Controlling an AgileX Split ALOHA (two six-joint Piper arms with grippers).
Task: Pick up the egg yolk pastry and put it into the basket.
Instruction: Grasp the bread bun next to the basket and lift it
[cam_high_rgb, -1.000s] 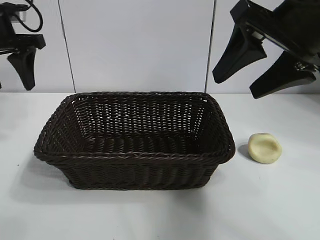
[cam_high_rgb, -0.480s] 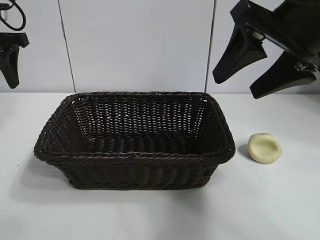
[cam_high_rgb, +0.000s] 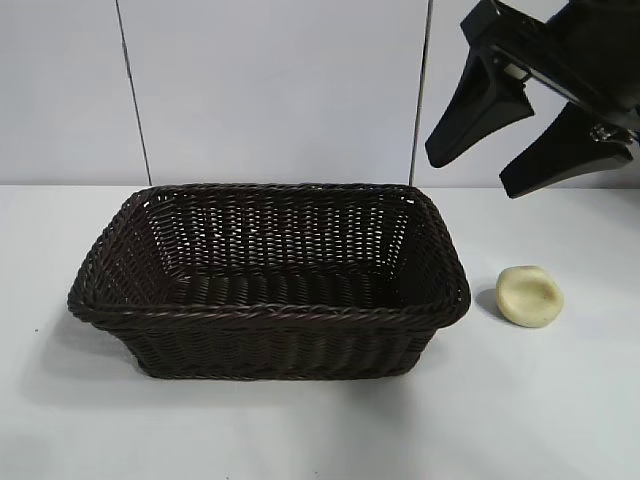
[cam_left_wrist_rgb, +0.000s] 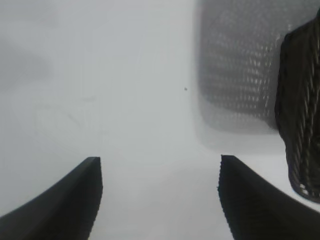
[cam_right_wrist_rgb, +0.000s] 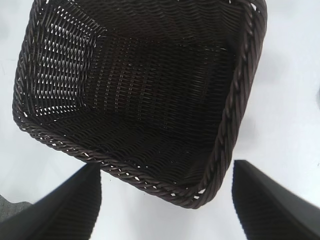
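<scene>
Seen from outside, the basket (cam_high_rgb: 268, 275) sits on the white tabletop (cam_high_rgb: 300, 430), a little left of the middle, with nothing inside it. The egg yolk pastry (cam_high_rgb: 530, 295) lies on the tabletop just beside the basket's right end, apart from it, its dented top facing up. The right gripper (cam_high_rgb: 475, 170) hangs at the upper right, above and behind the pastry and well clear of it; its jaws are spread and hold nothing. The left arm does not show in this view.

In the left wrist view, the left gripper (cam_left_wrist_rgb: 160, 167) looks down on bare tabletop (cam_left_wrist_rgb: 100, 75), its jaws spread with nothing between them. One end of the basket (cam_left_wrist_rgb: 300, 115) shows at the edge of the picture, with its shadow on the tabletop beside it.

In the right wrist view, the right gripper (cam_right_wrist_rgb: 166, 172) is aimed at the basket (cam_right_wrist_rgb: 140, 90), whose woven floor and braided rim fill most of the picture. Its jaws stand apart, one at each side of the near corner of the rim, above it and not touching. The pastry is out of sight here.
</scene>
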